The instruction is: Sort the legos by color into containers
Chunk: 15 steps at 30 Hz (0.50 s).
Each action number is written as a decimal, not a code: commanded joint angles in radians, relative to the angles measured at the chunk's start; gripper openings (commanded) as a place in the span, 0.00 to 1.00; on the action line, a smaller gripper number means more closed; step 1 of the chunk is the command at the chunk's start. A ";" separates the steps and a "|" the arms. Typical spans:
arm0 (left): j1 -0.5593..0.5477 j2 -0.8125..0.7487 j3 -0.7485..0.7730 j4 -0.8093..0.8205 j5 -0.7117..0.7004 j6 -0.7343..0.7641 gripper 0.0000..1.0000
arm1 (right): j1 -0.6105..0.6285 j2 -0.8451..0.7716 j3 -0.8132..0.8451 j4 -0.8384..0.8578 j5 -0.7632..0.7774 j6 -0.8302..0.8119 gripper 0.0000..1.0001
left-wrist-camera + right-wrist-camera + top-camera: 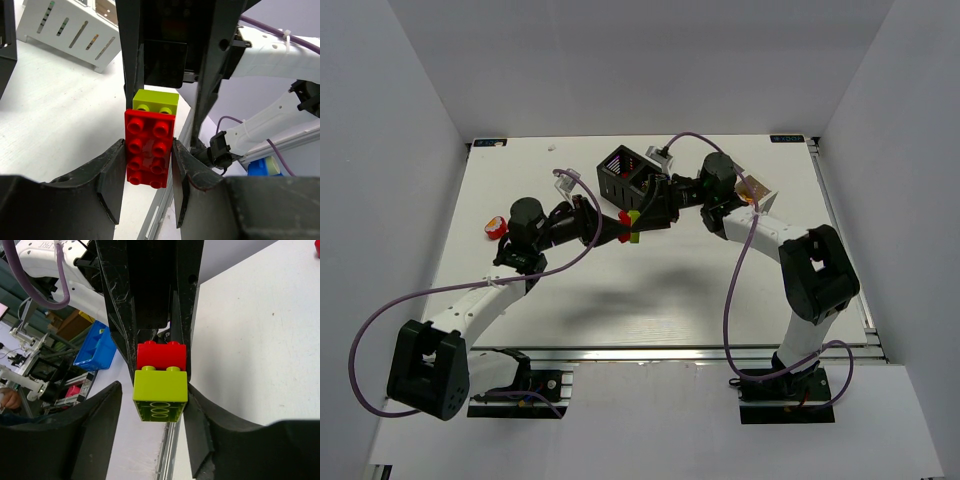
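A red lego [150,155] joined to a lime-green lego [156,102] hangs above the table between my two arms. My left gripper [149,150] is shut on the red one, both pads pressed to its sides. In the right wrist view the green lego [160,390] lies between the fingers of my right gripper [154,390]. Its right finger touches the brick and the left finger stands clear of it, so this gripper is open. The pair [630,226] is in front of the black container [625,172]. The white container [757,190] is partly hidden by my right arm.
Another small red, orange and yellow lego [496,227] lies on the table at the left, beside my left arm. The white container [75,30] shows at the upper left of the left wrist view. A blue bin [95,347] stands beyond the table's rail.
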 commanded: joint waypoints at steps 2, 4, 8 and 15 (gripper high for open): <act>0.003 -0.032 0.028 -0.028 -0.002 0.023 0.00 | -0.016 -0.021 0.018 0.004 -0.022 -0.036 0.59; 0.003 -0.032 0.033 -0.033 0.000 0.026 0.00 | -0.017 -0.021 0.021 -0.010 -0.018 -0.044 0.62; 0.003 -0.035 0.036 -0.036 0.003 0.026 0.00 | -0.020 -0.023 0.023 -0.025 -0.014 -0.062 0.63; 0.003 -0.031 0.031 -0.027 0.003 0.023 0.00 | -0.022 -0.015 0.026 -0.021 -0.017 -0.064 0.60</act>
